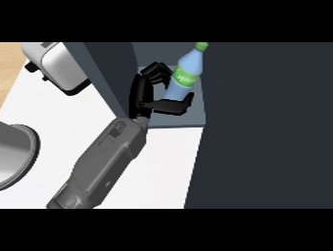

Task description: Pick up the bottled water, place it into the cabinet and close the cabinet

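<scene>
1. I see one robot hand (pixel 154 93) in my head view, on a grey forearm that comes in from the lower left. Going by the side of the view it enters from, I judge it the left one. The right one is not in view.

2. Its fingers and thumb are curled around the lower part of the bottled water (pixel 183 73), so I read this as a hold on the bottle, not an open reach.

3. The bottle stands tilted, green cap toward the top of the view, its base over the pale shelf of the cabinet (pixel 180 117). I cannot tell whether the base touches the shelf.

4. Done, as I judge it: the pick-up, and the carry to the cabinet opening.

5. Left to do: set the bottle down, let go, draw the arm out between the dark cabinet walls, then shut the door (pixel 271 122), which I take to be the big dark panel at right.

6. Elsewhere on the white worktop (pixel 61 117) sit a toaster (pixel 54 63) and a large grey pot (pixel 3 157), both well apart from the action.
</scene>
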